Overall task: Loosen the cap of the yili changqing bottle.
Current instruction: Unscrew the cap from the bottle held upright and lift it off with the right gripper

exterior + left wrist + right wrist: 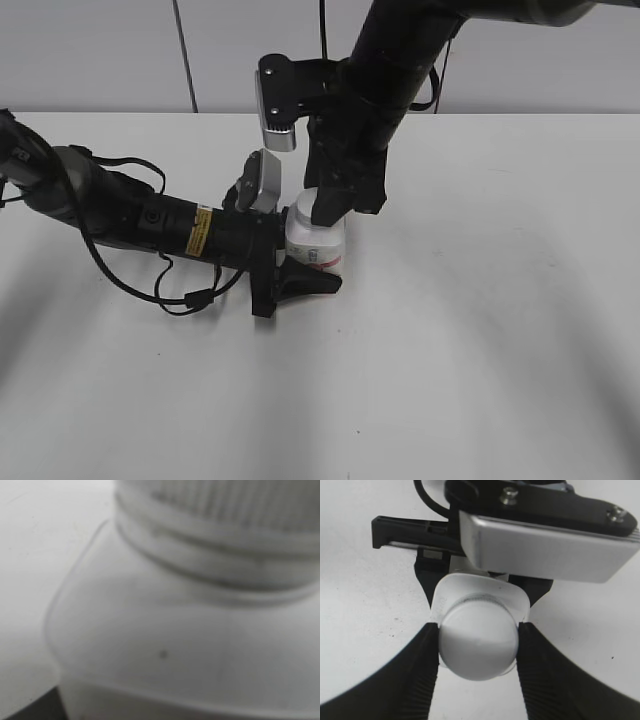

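Note:
The yili changqing bottle (318,250), white with a pink-red label, stands upright on the white table. My left gripper (292,272) comes in from the left, level with the table, and is shut on the bottle's body. The left wrist view is filled by the bottle's sloped shoulder (175,640) and the ribbed white cap (225,500); one of that gripper's black fingers shows in the bottom left corner there. My right gripper (333,208) reaches down from above. In the right wrist view its two black fingers (477,645) press both sides of the round white cap (477,637).
The left arm's silver wrist camera (545,545) and black gripper body (410,530) sit just left of the bottle. The left arm and its cables (130,215) lie across the table's left side. A grey wall (100,50) runs behind the table.

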Controlling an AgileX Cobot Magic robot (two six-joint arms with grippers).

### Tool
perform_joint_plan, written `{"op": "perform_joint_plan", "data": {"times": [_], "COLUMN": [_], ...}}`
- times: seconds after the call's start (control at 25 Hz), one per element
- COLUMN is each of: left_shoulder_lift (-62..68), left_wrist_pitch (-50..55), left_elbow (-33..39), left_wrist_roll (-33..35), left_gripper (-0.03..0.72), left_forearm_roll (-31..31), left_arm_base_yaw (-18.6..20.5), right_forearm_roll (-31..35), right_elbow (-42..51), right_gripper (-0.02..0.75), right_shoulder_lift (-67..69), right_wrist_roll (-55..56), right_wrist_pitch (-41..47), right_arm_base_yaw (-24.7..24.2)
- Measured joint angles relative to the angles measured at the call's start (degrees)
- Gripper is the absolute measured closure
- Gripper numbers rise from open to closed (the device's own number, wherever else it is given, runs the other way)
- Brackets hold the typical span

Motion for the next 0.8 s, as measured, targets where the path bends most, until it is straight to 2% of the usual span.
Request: {"op": "perform_joint_plan", "data": {"times": [0.36, 0.8], "left_shoulder_lift": [0.0, 0.0], "left_wrist_pitch": [0.0, -0.06], "left_elbow": [0.0, 0.0], "left_wrist_roll": [-0.26, -0.92], "left_gripper": [0.282, 0.282], "left_forearm_roll": [0.05, 0.05], "left_arm_base_yaw": [0.0, -0.18], "right_forearm_roll": [0.0, 2.09], "right_elbow": [0.0, 0.31], "right_gripper": [0.347, 0.212], "right_shoulder_lift": [0.0, 0.05], "right_wrist_roll": [-0.04, 0.2], "right_wrist_pitch": [0.0, 0.38], "right_arm_base_yaw": [0.0, 0.0]}}
